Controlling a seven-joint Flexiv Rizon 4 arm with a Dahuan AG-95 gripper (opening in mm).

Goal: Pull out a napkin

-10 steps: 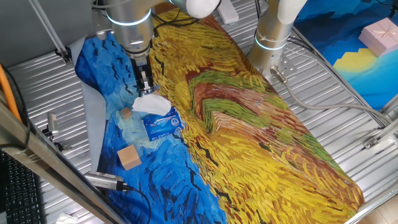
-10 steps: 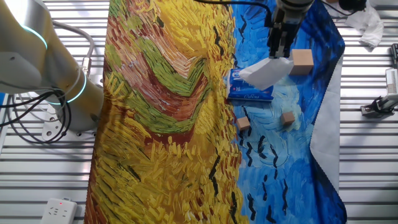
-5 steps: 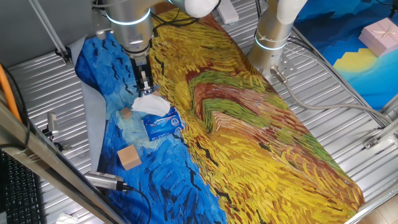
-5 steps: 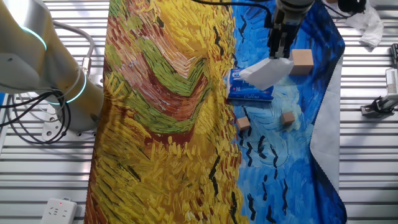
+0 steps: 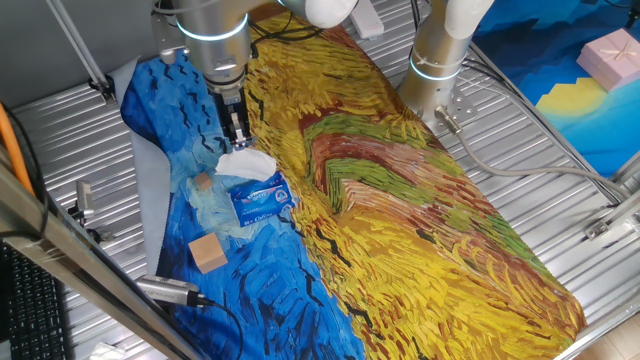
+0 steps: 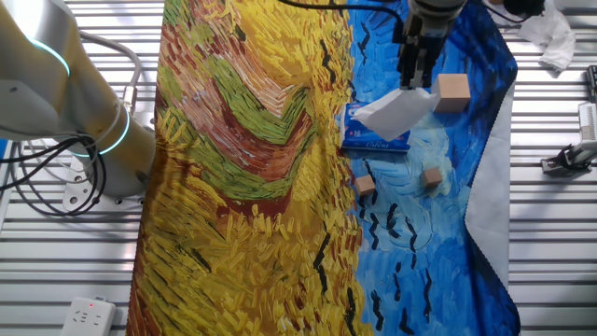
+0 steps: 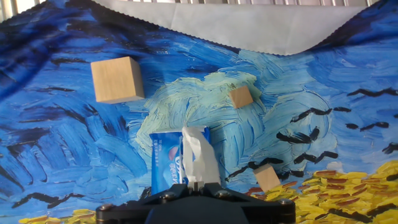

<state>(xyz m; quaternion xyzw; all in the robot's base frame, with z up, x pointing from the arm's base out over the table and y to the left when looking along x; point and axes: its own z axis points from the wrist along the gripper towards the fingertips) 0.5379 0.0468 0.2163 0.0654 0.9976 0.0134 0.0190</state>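
A crumpled white napkin (image 5: 246,165) (image 6: 396,110) (image 7: 196,155) hangs free from my gripper above the small blue tissue pack (image 5: 261,200) (image 6: 374,137) (image 7: 166,163) lying on the painted cloth. My gripper (image 5: 239,140) (image 6: 416,82) (image 7: 196,185) is shut on the napkin's upper end, a little above the pack. In the hand view the napkin's lower end hangs loose over the pack. The fingertips themselves are mostly hidden by the hand body in that view.
A large tan wooden cube (image 5: 208,252) (image 6: 453,91) (image 7: 117,79) and two small ones (image 7: 240,97) (image 7: 268,178) lie near the pack. A grey cloth edge (image 7: 236,22) borders the blue area. Another robot base (image 5: 436,60) stands at the back.
My gripper has stayed in place with the napkin, above the blue pack. The pack and cubes have not moved.
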